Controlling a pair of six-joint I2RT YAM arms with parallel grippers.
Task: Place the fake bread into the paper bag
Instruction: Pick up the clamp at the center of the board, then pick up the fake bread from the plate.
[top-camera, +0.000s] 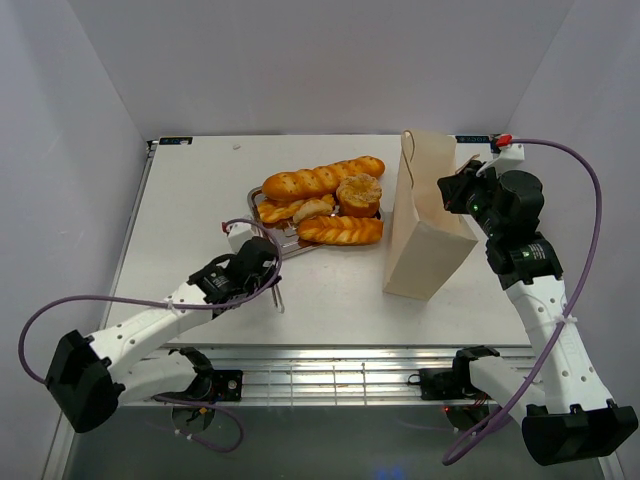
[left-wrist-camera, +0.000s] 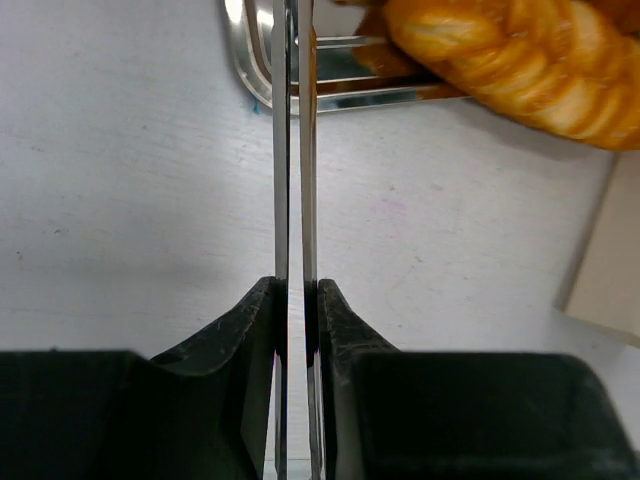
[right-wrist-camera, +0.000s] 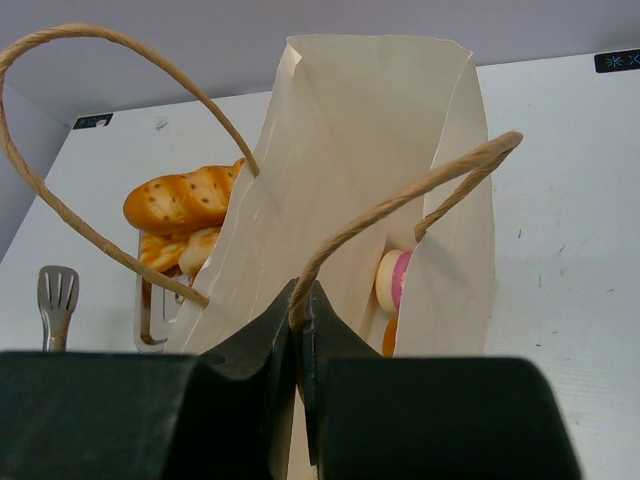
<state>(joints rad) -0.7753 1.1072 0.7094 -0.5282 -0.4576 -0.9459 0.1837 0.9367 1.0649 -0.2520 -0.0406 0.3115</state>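
The left arm (top-camera: 140, 325) lies low, stretched forward and inward from its base. Its wrist is tilted downward, and the left gripper (left-wrist-camera: 297, 292) has its fingers pressed from both sides on the two thin blades of the tongs (left-wrist-camera: 281, 150). The right arm (top-camera: 553, 320) stands raised with the elbow high. The right gripper (right-wrist-camera: 298, 300) is turned inward, pinched tight on a handle of the paper bag (right-wrist-camera: 350, 150).

2 white arms (top-camera: 140, 325), black joints (top-camera: 515, 205), purple cables (top-camera: 545, 142)
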